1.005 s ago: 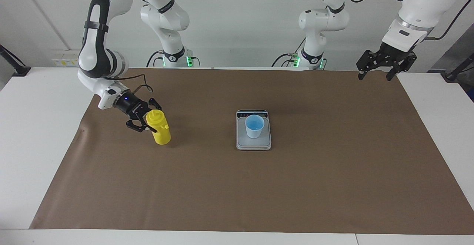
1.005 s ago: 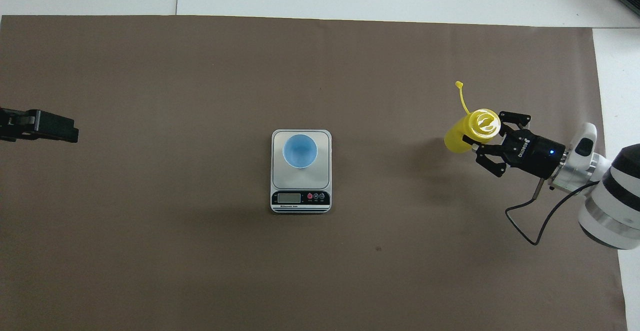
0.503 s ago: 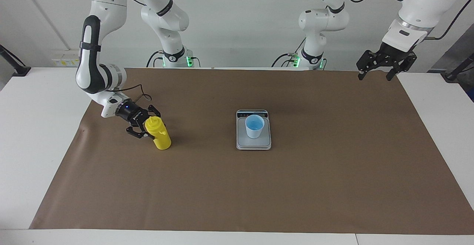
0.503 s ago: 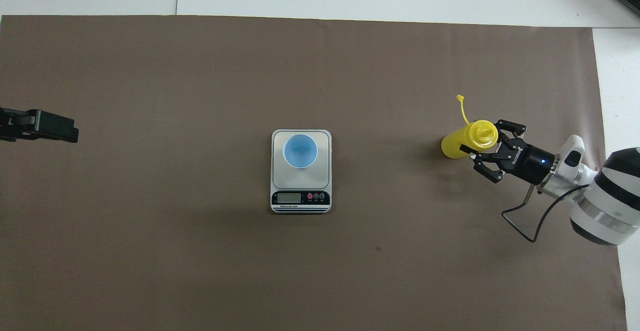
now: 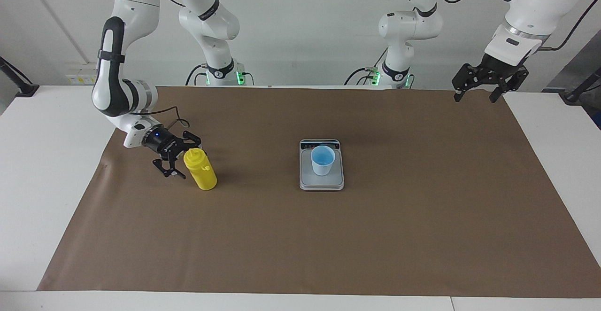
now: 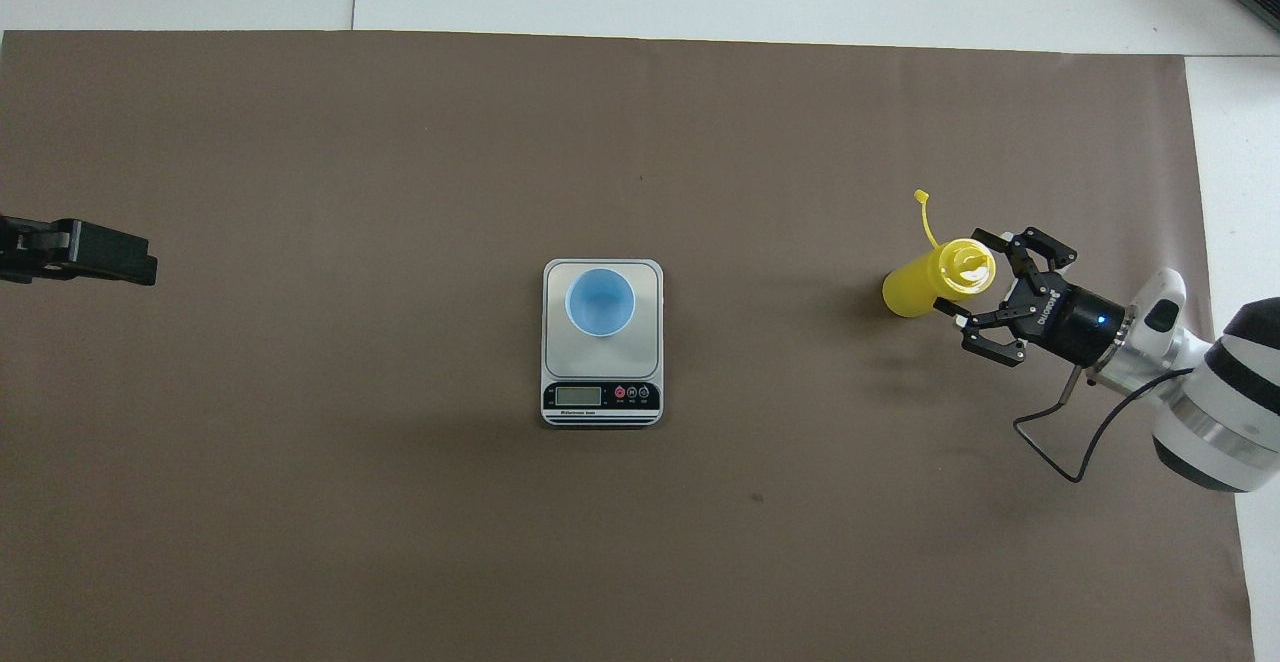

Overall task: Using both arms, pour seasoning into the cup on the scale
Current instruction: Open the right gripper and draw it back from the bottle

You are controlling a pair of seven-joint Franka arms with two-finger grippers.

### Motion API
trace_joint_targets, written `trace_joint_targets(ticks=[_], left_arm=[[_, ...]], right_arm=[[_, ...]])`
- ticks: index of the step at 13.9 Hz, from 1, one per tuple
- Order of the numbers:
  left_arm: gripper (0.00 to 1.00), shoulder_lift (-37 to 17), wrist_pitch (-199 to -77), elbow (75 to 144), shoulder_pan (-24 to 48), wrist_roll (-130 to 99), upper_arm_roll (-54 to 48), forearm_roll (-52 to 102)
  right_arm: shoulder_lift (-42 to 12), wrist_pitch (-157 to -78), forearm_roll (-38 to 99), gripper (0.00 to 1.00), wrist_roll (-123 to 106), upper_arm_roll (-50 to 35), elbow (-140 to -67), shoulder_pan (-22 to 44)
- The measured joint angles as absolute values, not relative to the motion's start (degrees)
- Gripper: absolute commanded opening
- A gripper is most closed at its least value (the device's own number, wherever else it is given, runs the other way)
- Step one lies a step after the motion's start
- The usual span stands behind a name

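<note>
Overhead view gives me the scale's [image 6: 602, 342] dark display strip along its edge nearest the robots, and the bottle's [image 6: 925, 282] tethered cap trailing away from the robots; from the facing view I can't read either. Facing view tells me the bottle [image 5: 200, 169] stands upright on the brown mat [image 5: 422, 236], toward the right arm's end of the table. My right gripper [image 5: 180, 160] sits low just beside it with fingers spread wide, holding nothing. A second ago those fingers were clamped on the bottle; now it stands free. The cup [image 5: 322, 159] sits on the scale [image 5: 321, 182] at mid-table. My left gripper [image 5: 483, 84] waits, raised over the mat's corner, fingers apart and empty, unchanged.
</note>
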State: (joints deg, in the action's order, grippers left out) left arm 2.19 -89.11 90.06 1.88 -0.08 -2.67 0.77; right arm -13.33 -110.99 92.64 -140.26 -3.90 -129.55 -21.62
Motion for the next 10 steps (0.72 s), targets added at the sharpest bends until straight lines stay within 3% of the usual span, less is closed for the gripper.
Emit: trace_joint_targets(ticks=[6, 10], left_arm=[[1.00, 2.2, -89.1, 90.1, 1.9, -0.1, -2.7, 0.8], [1.00, 2.2, -89.1, 90.1, 1.9, -0.1, -2.7, 0.8]], right_arm=[[-12.9, -114.4, 77.8, 1.00, -140.3, -3.6, -128.9, -24.8], [-8.3, -120.6, 67.9, 1.00, -139.5, -3.6, -126.7, -25.0]])
